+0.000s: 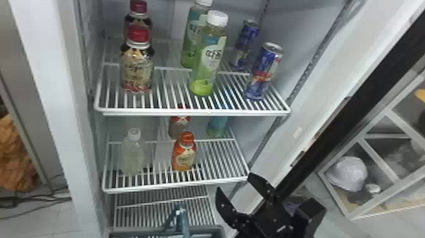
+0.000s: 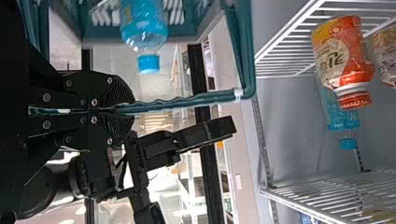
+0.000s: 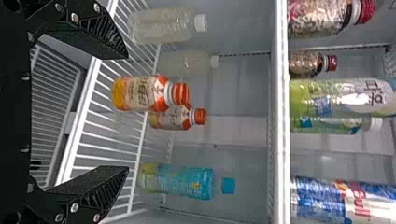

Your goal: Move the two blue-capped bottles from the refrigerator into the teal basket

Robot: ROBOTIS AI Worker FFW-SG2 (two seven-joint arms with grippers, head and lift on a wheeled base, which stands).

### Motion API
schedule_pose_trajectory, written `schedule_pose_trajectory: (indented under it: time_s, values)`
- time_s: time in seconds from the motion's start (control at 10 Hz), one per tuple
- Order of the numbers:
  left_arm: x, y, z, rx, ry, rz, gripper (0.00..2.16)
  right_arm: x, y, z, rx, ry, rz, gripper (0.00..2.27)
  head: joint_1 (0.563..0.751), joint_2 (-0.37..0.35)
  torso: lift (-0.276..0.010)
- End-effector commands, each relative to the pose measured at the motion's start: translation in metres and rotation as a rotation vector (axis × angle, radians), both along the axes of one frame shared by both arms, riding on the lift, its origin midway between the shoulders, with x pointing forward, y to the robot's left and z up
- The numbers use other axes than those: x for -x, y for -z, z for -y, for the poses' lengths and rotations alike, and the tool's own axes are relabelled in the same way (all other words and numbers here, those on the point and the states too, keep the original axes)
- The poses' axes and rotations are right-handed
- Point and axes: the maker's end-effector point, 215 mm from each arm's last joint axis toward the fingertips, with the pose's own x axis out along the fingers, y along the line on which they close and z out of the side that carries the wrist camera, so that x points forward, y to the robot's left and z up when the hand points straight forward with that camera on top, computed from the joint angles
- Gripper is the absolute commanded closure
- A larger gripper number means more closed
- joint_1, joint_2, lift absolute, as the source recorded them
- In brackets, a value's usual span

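the head view looks forward and down into the refrigerator [image 1: 60,95]; the right wrist view faces its shelves [image 1: 189,112] closer up. the left wrist view looks closely past the basket [image 2: 100,32]. all share an orange-capped bottle [image 1: 184,155], upper right in the left wrist view.

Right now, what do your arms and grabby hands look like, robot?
My left gripper and right gripper are black, with flat fingers that narrow toward the tips. The fingers have fine ridges on their inner sides, and little round silvery screws dot the black parts. My right arm is black too, with a chunky, boxy shape.
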Motion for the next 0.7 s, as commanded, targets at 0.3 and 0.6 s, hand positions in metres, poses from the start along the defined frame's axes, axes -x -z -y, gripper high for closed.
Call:
schedule_pose_trajectory:
  time_s: [0.3,0.6]
  values:
    - [-0.001,-0.001,0.001,0.002,0.0,0.002,1.11,-0.047,-0.005,0.017,-0.016,0.05,0.116,0.18,0.695,-0.35,-0.136]
    - [-0.002,-0.002,0.001,0.003,-0.003,0.003,1.11,-0.065,0.004,0.018,-0.023,0.071,0.137,0.18,0.695,-0.35,-0.136]
